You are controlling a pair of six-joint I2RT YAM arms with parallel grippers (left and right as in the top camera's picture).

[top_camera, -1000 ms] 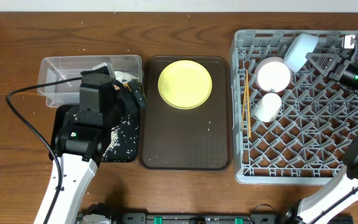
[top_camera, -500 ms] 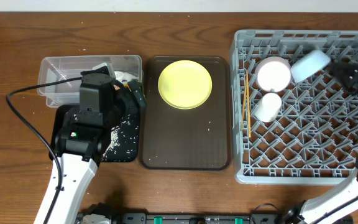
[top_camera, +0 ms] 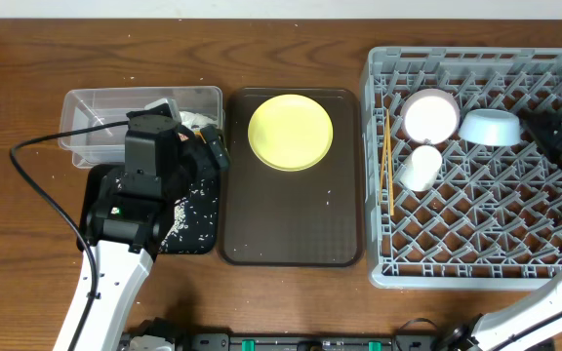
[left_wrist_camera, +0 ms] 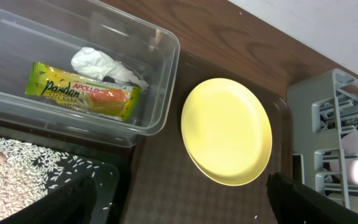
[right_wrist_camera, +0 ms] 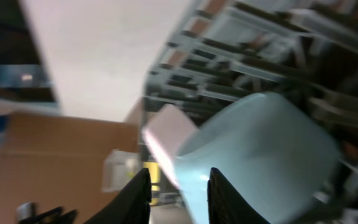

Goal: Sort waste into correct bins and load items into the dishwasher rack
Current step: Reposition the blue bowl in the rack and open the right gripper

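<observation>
Overhead: the light blue bowl lies in the grey dishwasher rack at upper right, beside the white bowl, white cup and chopsticks. The yellow-green plate sits on the brown tray at centre. Left wrist: the left gripper, jaws wide apart and empty, hangs above the wrapper and tissue in the clear tub, with rice scraps at lower left. Right wrist, blurred: the right gripper, jaws slightly parted, is beside the bowl.

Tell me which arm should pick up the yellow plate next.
Left. Its open tool sits nearest the plate; the right tool is far across the rack by the blue bowl.
</observation>
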